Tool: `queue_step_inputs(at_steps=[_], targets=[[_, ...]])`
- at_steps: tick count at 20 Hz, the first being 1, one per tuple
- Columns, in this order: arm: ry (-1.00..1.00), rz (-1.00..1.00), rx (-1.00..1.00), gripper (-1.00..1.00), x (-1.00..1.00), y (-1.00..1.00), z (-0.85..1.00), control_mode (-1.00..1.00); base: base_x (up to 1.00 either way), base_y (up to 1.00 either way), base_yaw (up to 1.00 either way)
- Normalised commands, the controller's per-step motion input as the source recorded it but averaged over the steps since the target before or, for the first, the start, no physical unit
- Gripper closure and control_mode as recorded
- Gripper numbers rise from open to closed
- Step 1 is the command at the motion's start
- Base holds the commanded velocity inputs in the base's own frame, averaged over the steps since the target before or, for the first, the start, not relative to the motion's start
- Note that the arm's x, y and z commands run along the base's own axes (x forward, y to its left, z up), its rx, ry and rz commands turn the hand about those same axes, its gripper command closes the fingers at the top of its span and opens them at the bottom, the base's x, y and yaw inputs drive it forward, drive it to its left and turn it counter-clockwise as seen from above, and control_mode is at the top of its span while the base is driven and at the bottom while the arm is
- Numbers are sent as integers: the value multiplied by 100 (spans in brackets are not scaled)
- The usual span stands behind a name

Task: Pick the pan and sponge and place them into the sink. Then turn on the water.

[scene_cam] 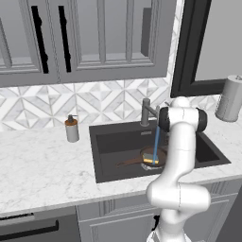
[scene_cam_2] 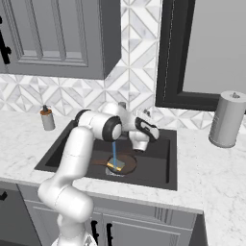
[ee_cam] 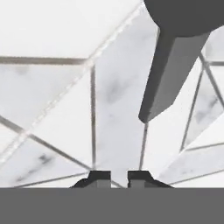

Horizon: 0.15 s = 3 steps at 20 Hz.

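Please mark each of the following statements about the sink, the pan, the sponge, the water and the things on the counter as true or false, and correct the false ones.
1. The pan lies inside the sink. True.
2. The sponge lies on the white counter. False: it rests in the pan, in the sink.
3. The water runs from the faucet in a blue stream. True.
4. The gripper holds the pan by its handle. False: its fingers are shut on nothing, facing the tiled wall.
5. A soap dispenser stands inside the sink. False: it stands on the counter, left of the sink.
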Motion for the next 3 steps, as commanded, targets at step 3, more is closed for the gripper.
queue_step_inputs(at_steps=[3], targets=[[3,25,44,100,-32,-99,62,-100,0,0,0]])
